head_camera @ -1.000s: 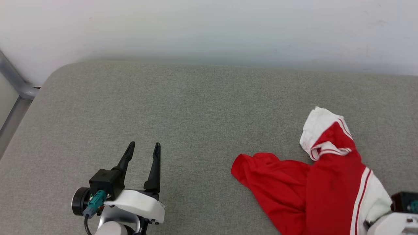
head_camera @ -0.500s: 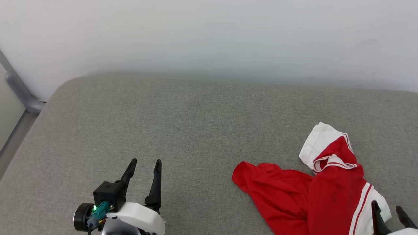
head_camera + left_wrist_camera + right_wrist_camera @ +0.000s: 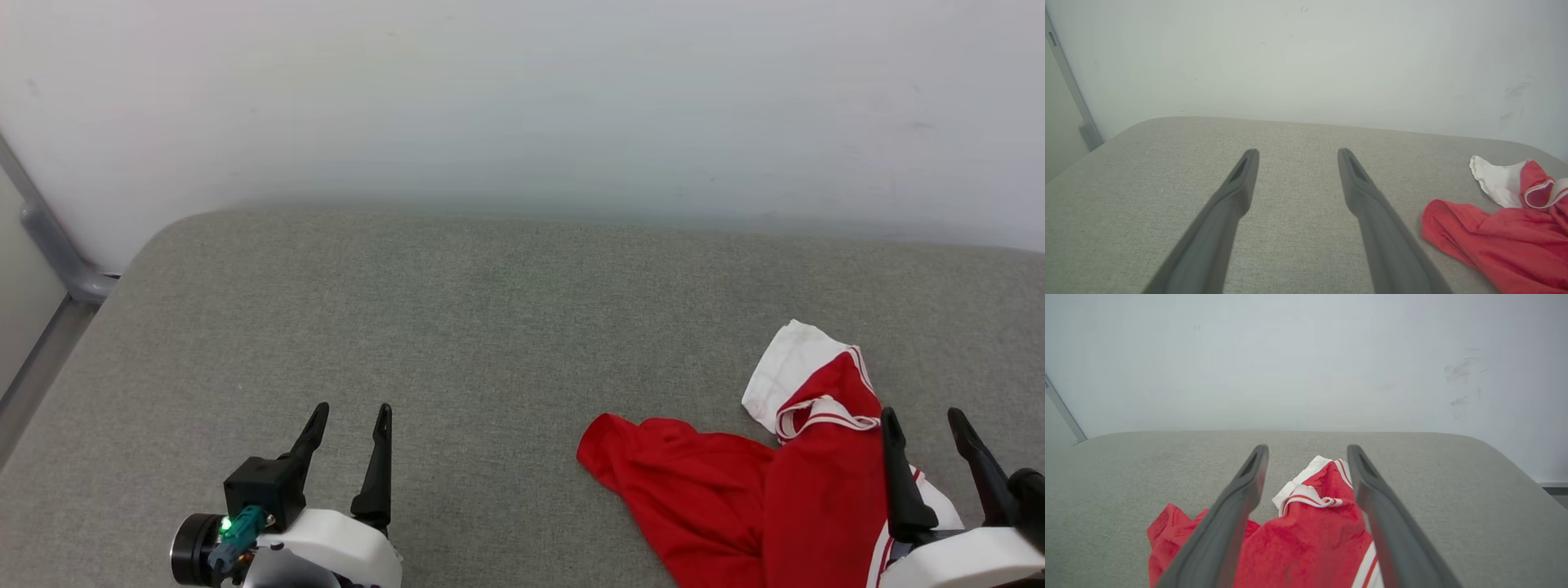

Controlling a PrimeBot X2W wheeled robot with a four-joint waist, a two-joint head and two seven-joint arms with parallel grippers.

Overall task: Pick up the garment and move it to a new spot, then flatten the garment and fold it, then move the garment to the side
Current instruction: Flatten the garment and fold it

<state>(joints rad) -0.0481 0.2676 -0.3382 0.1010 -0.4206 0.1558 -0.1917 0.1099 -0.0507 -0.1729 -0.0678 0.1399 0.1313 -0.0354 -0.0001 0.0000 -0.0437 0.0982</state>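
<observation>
The garment [image 3: 767, 490], bright red with white parts and striped trim, lies crumpled on the grey cushioned surface [image 3: 506, 327] at the lower right. It also appears at the right edge of the left wrist view [image 3: 1506, 237]. My right gripper [image 3: 922, 418] hovers open above the garment's right side with nothing between its fingers; the right wrist view has the garment [image 3: 1310, 539] under my open right gripper [image 3: 1308, 451]. My left gripper [image 3: 351, 412] stands open and empty at the lower left, well apart from the cloth, its fingers spread over bare cushion [image 3: 1294, 153].
A pale wall [image 3: 522, 106] rises directly behind the cushion's back edge. A grey metal frame [image 3: 49, 245] runs down the far left. The cushion's corners curve off at the left and, in the right wrist view, at the right [image 3: 1506, 457].
My right gripper has opened, let go of the garment and risen into view at the lower right. The garment has stayed in about the same place on the cushion. The head camera has tilted, shifting the whole picture downward.
</observation>
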